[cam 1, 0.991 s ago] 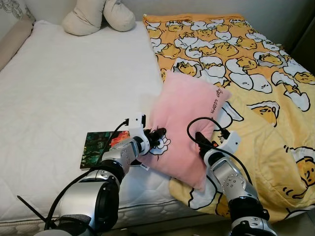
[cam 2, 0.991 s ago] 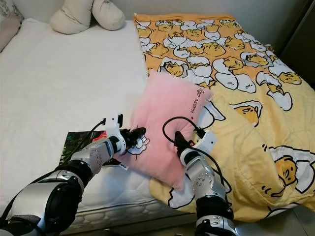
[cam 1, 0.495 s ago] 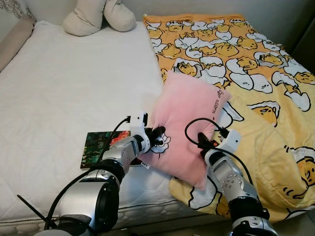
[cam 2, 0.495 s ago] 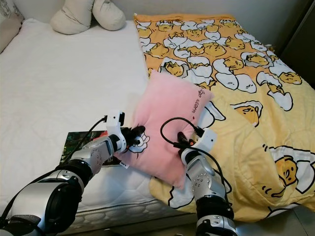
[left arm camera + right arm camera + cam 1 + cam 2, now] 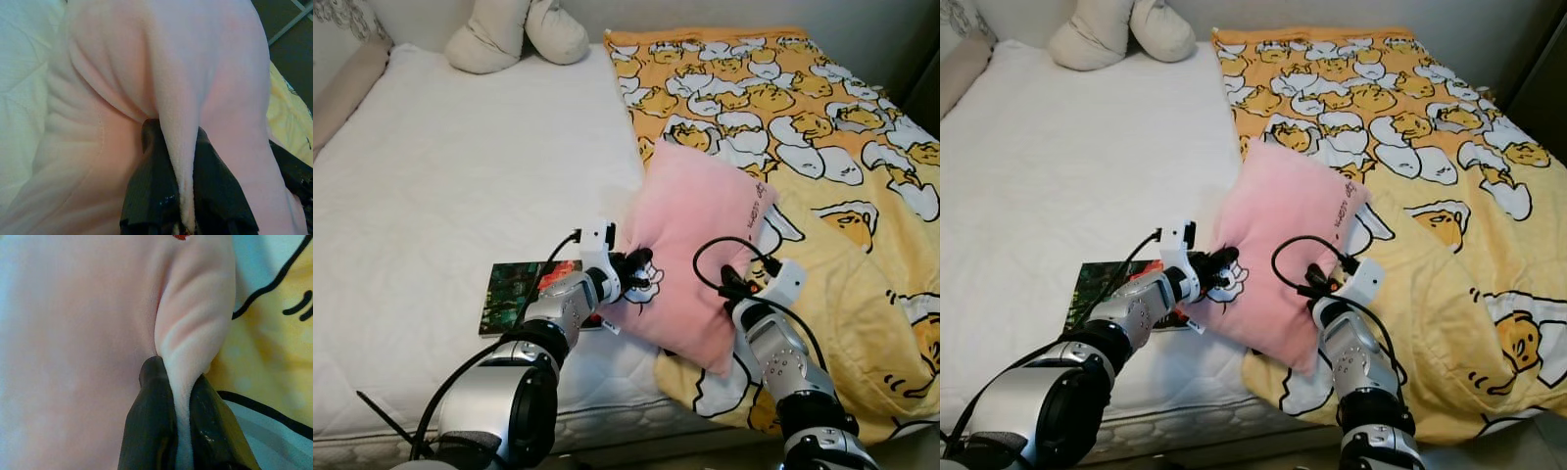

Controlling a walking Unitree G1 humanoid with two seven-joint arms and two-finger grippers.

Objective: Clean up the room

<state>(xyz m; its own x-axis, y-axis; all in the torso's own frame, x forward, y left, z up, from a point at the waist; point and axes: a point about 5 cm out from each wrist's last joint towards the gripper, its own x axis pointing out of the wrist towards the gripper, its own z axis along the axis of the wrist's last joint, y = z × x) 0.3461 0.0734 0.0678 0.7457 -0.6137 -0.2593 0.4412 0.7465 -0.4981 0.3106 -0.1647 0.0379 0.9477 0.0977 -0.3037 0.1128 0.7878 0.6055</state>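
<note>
Both grippers, left [image 5: 634, 266] and right [image 5: 734, 285], pinch the pink pillow [image 5: 700, 245] with their fingers; it now sits slightly higher above the bed [image 5: 440, 186], so carrying can begin.

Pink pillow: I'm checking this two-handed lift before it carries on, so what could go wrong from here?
Both the left gripper and right gripper pinch only thin folds of the pink pillow, so fabric may slip out and the pillow drop. Its low corner hangs near the book on the mattress and might drag it.
</note>
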